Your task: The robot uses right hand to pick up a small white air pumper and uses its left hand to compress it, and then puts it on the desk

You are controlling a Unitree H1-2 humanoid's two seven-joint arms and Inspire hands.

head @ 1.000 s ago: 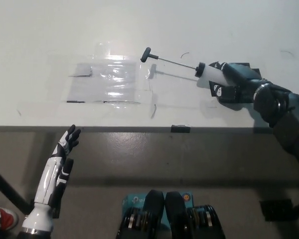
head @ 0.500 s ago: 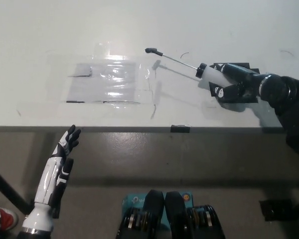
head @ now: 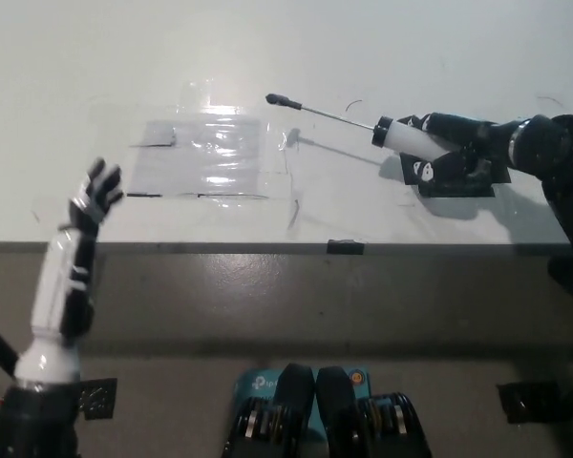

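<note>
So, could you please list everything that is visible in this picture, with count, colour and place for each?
air pumper: one, white barrel with a thin rod and black handle pulled out to the left, held above the desk at the right
desk: one, white, fills the upper half of the view
transparent sheet: one, clear and shiny, flat on the desk left of centre
black tape piece: one, black, on the desk's front edge
floor: grey, below the desk edge
left hand: one, white with dark fingers, raised at the desk's left front edge, open, holding nothing
right hand: one, black, at the right, closed around the air pumper's barrel
</note>
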